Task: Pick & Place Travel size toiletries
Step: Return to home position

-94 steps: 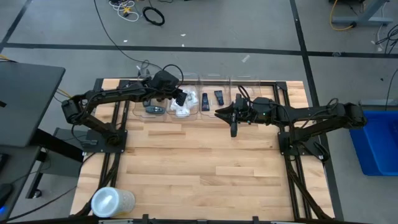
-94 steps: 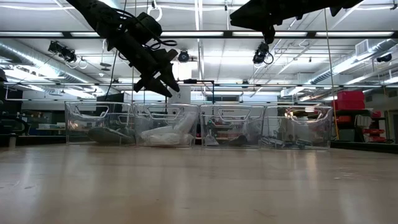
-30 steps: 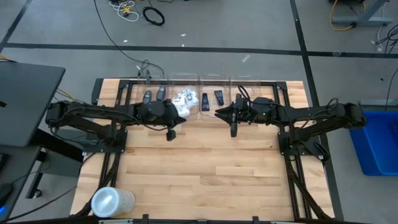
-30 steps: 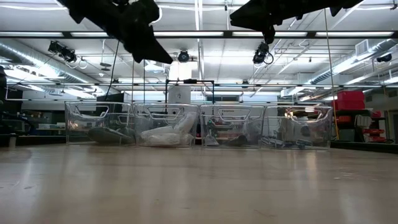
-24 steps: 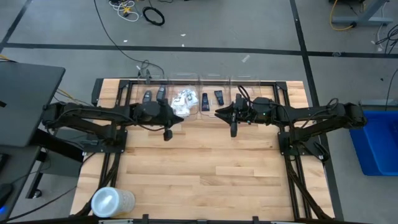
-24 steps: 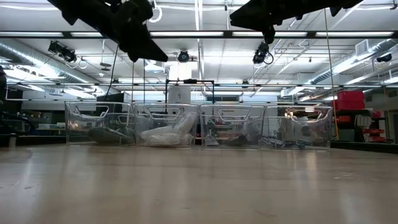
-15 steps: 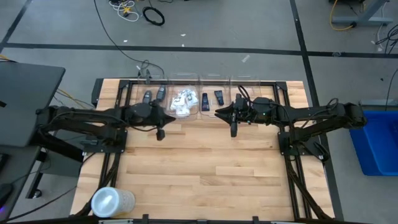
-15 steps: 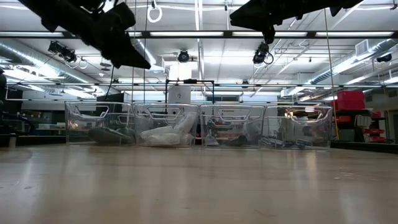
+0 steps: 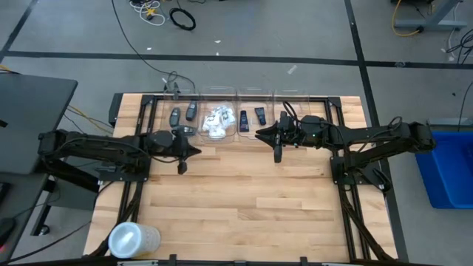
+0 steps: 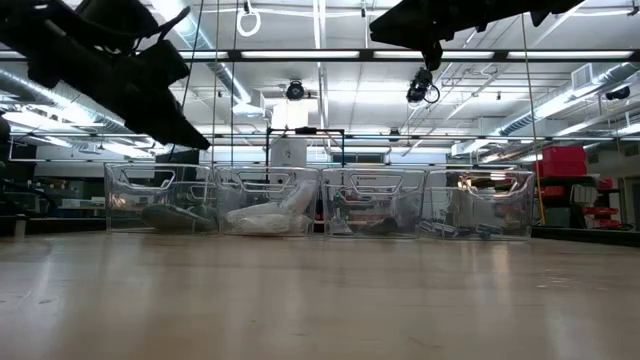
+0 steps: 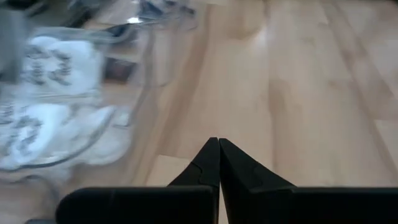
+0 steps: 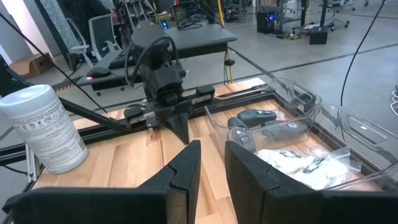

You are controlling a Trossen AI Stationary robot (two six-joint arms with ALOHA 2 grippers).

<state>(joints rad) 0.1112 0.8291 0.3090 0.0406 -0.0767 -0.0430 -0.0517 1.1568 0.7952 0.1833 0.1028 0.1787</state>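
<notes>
The toiletries lie in a row of clear bins [image 9: 235, 111] at the table's far edge: dark grey oval cases [image 9: 176, 116], white crinkly packets [image 9: 216, 122] and small black tubes [image 9: 244, 118]. The cases [image 12: 256, 116] and packets [image 12: 306, 162] also show in the right wrist view, and the packets [image 11: 43, 106] in the left wrist view. My left gripper [image 9: 182, 167] is shut and empty, in the air near the bins' left end, on their near side. My right gripper [image 9: 278, 154] is open and empty, high up on the near side of the right bins.
A large translucent round container [image 9: 134, 239] stands at the near left corner; it also shows in the right wrist view [image 12: 43, 127]. Bare wooden tabletop [image 9: 251, 199] spreads on the near side of the bins. A blue bin [image 9: 452, 166] stands beside the table on the right.
My left gripper has gone toward the table's near edge and a little toward its left edge, away from the bins, staying shut and empty.
</notes>
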